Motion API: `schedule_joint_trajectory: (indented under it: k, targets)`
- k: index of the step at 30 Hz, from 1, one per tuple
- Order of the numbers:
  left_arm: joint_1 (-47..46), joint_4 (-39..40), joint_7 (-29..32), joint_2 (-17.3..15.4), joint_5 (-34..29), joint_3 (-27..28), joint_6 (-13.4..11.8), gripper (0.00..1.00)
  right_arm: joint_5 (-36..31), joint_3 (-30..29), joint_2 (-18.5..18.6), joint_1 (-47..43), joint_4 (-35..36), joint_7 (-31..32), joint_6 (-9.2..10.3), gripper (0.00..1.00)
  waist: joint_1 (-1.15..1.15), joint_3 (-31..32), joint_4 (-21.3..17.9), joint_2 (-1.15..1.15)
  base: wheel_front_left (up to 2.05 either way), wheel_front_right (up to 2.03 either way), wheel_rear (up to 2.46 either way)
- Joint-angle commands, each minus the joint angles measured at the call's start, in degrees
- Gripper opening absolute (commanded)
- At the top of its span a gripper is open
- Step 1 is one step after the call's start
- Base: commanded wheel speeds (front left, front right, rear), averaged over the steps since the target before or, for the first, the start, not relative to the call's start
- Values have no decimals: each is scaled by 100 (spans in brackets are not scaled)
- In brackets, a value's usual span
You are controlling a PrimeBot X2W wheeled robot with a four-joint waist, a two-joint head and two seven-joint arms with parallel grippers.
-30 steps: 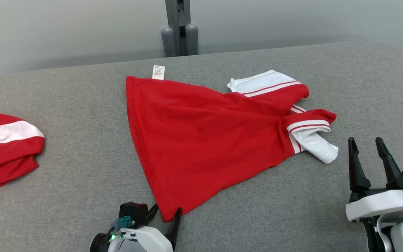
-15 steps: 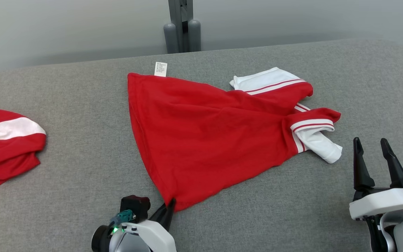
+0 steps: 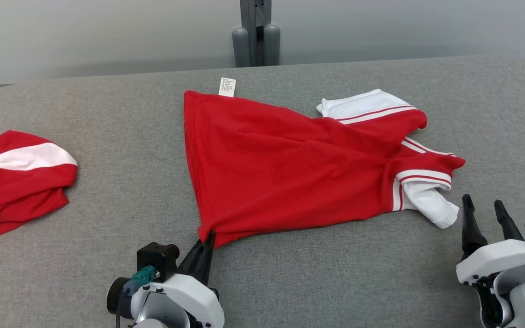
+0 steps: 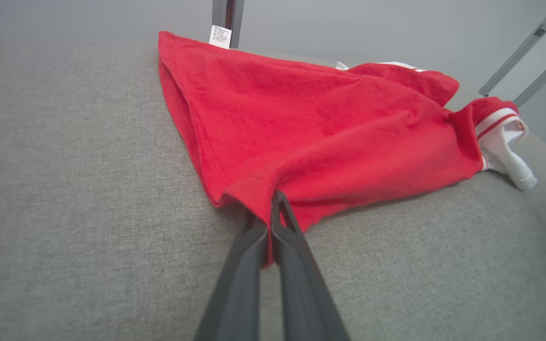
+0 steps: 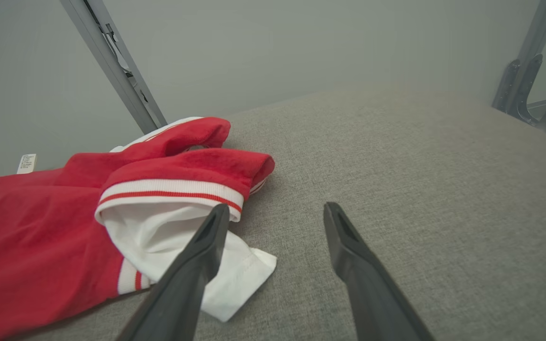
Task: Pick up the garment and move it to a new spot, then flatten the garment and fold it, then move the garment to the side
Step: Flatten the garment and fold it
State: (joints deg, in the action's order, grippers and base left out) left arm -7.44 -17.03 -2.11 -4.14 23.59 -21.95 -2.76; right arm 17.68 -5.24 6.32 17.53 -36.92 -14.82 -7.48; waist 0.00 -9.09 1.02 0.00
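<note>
Garment (image 3: 290, 173) lying on surface (image 3: 358, 273), spread ahead of left jaws; near corner pinched between them, likely for lifting. Right jaws spread, empty, just beside sleeve (image 3: 426, 205), ready for second hold.

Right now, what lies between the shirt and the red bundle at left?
Just bare grey table between the shirt and the bundle, seen in the head view.

Red garment (image 3: 290, 168) with white sleeves lies rumpled, spread mid-surface, near corner pinched.
</note>
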Motion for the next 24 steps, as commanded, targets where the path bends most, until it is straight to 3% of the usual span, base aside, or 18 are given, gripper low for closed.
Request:
schedule_joint_trajectory:
  k: [1,13,24]
  targets:
    - [-102,29,-54,-25,-48,4,-21,0,107,46,56,140,-221,37,-2,100,0,-49,34,0,0,0,0]
    - [-144,86,-24,-49,-38,-92,-37,0,238,485,271,760,-1548,42,-2,100,0,-208,149,0,0,0,0]
    - [-110,147,-8,-99,-15,-166,-63,0,381,730,262,1029,-2141,-9,-2,100,0,-235,189,0,0,0,0]
